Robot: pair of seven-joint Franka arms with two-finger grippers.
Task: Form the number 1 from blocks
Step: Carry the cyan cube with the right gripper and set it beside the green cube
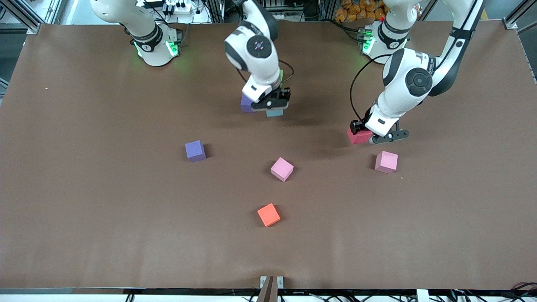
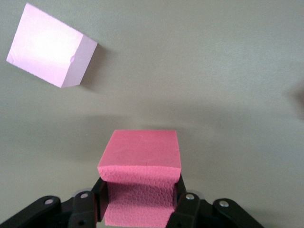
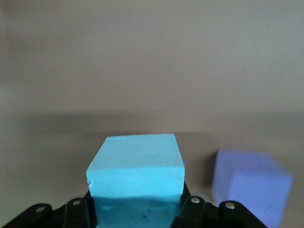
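Lying toward the right arm's end of the tabletop (image 1: pixel 84 209), a purple block (image 1: pixel 195 150) sat alone. Near mid-table, the right gripper (image 1: pixel 275 107) pinched the light blue block (image 1: pixel 275 112) beside another purple block (image 1: pixel 246 105). One pink block (image 1: pixel 282 169) and the orange block (image 1: pixel 268 214) lay nearer the front edge. The left gripper (image 1: pixel 369 136) clamped the red block (image 1: pixel 358 136), close to a second pink block (image 1: pixel 386 162).

Right gripper (image 3: pixel 137 209) jaws clamp light blue block (image 3: pixel 135 164) beside purple block (image 3: pixel 251 187).

Right arm hides part of one purple block (image 1: pixel 246 105).
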